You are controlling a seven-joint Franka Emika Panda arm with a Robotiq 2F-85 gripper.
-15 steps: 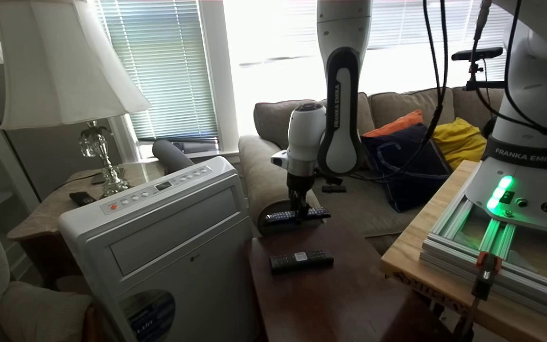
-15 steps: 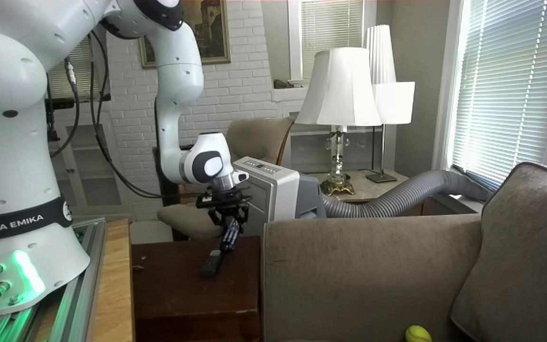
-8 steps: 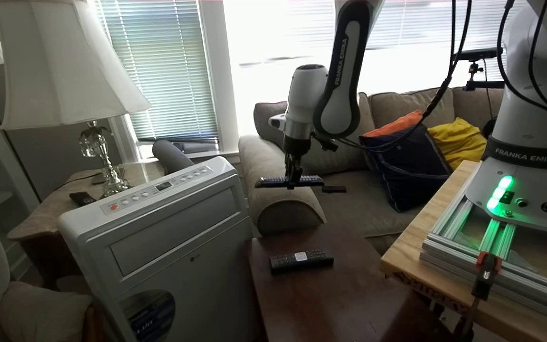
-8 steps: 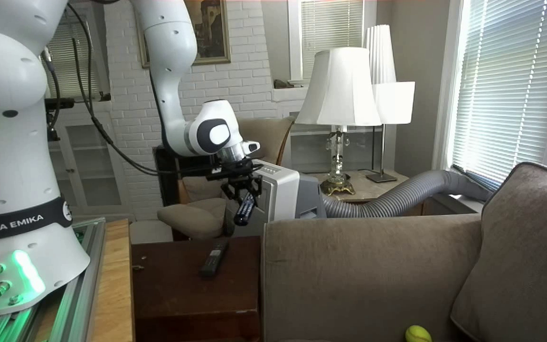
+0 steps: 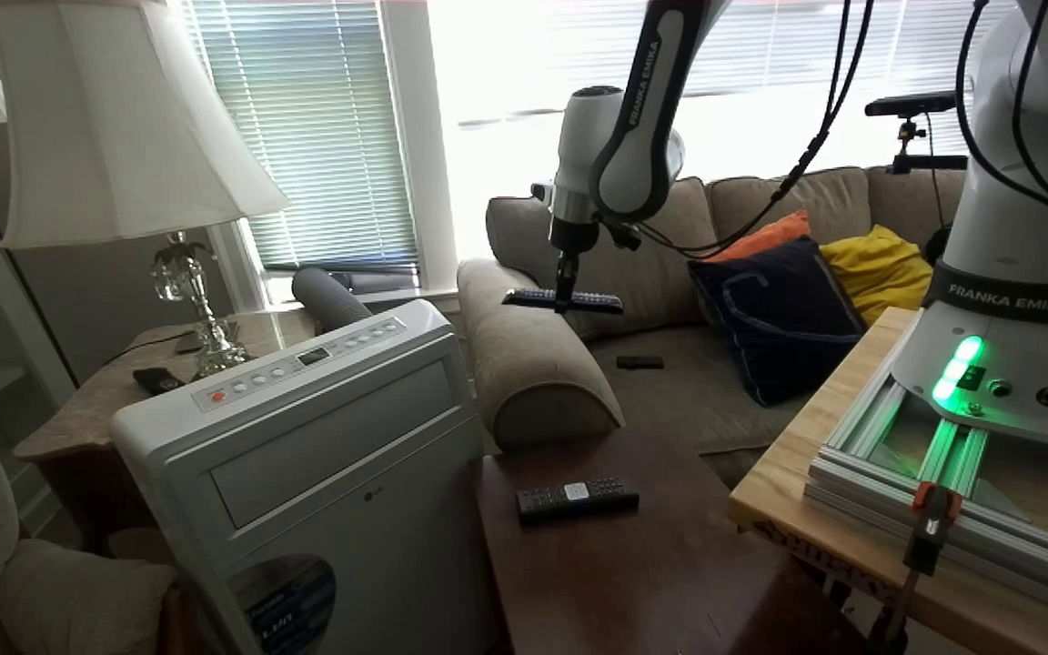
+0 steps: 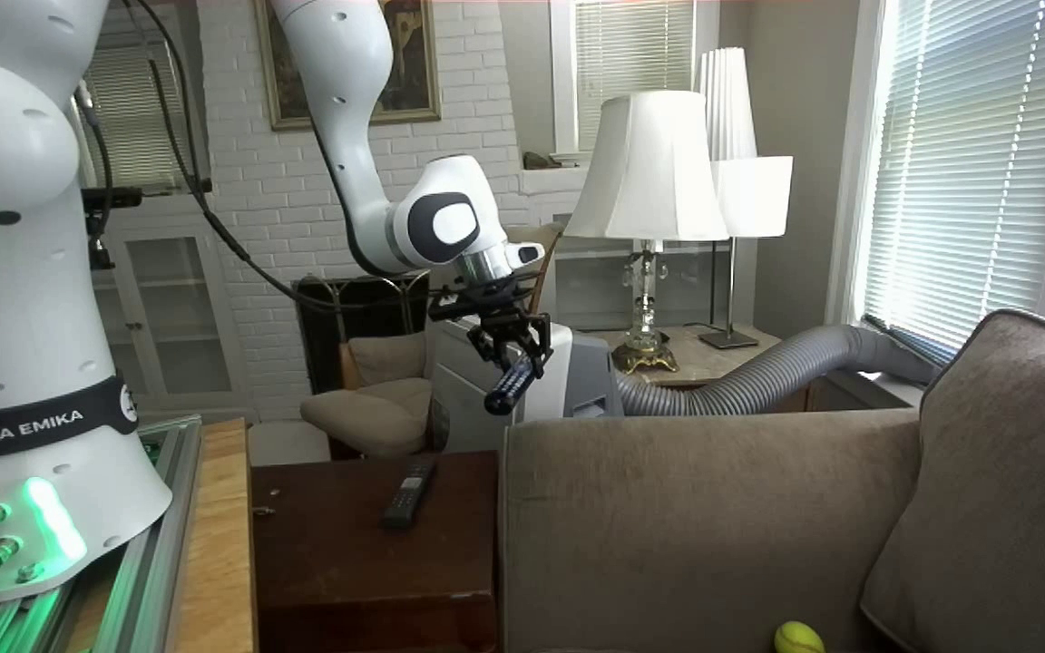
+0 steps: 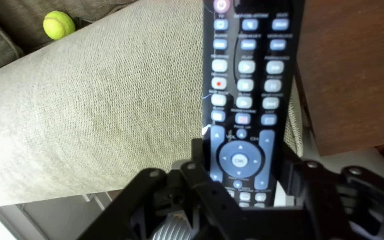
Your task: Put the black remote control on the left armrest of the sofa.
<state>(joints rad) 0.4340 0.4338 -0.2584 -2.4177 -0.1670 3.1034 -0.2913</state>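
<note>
One black remote control [image 7: 250, 96], held in the air above the front end of the left armrest [image 5: 538, 355], clear of its fabric, buttons up. We see the gripper [image 7: 241, 160] with its two fingers [image 7: 197, 154] pinching the remote across its long sides. In the wrist view it hides part of the armrest's front edge.

Rest, quickly: we mark a second remote [image 5: 577, 500], dark with a pale patch, lying on the brown table [image 5: 615, 573] just past the armrest's front end. White appliance [image 5: 342, 455] on the armrest's outer side. On the armrest's inner side we get the sofa [image 5: 683, 400] seat with a small dark object [image 5: 639, 362], too small to name, plus a tennis ball [image 6: 797, 638] near the armrest. Farther from the armrest: navy cushion [image 5: 797, 291], orange cushion [image 5: 783, 227], yellow cushion [image 5: 883, 268], bunched.
</note>
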